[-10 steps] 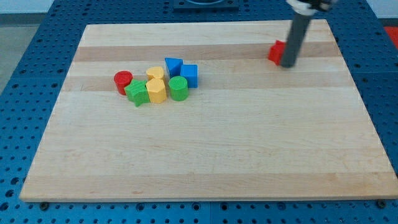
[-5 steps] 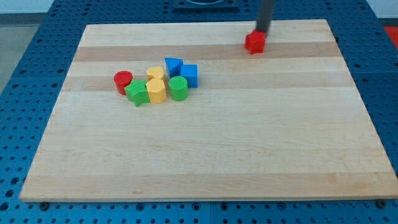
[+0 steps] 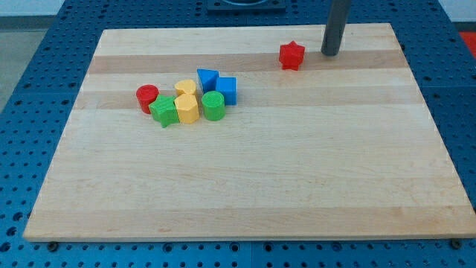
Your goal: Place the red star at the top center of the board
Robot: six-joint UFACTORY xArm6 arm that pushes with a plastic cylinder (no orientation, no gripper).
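The red star (image 3: 292, 56) lies on the wooden board (image 3: 245, 186) near the view's top, a little right of centre. My tip (image 3: 330, 53) stands on the board to the star's right, apart from it by about one block width. Nothing hides the star.
A cluster of blocks sits at the view's upper left: a red cylinder (image 3: 147, 97), a green star (image 3: 163, 110), two yellow blocks (image 3: 186, 106), a green cylinder (image 3: 213, 106), a blue triangle (image 3: 207, 77) and a blue cube (image 3: 227, 90).
The red star has slid left along the top of the board. My tip went from its right side, to behind it, and now stands to its right again, apart.
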